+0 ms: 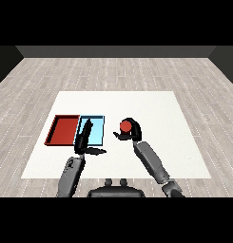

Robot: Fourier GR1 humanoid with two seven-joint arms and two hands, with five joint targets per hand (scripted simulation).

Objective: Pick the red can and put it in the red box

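Observation:
The red can (125, 126) is near the middle of the white table, just right of the trays, with my right hand (132, 132) curled round it; whether it rests on the table or is lifted I cannot tell. The red tray (63, 129) lies at the left of the table with nothing in it. My left hand (84, 137) hovers over the lower left part of the light blue tray (96, 130), fingers straight and pointing away from me, thumb out to the right, holding nothing.
The two trays lie side by side, the red one to the left of the blue one. The white table (156, 109) stretches bare to the right and behind the can. Grey plank floor surrounds it.

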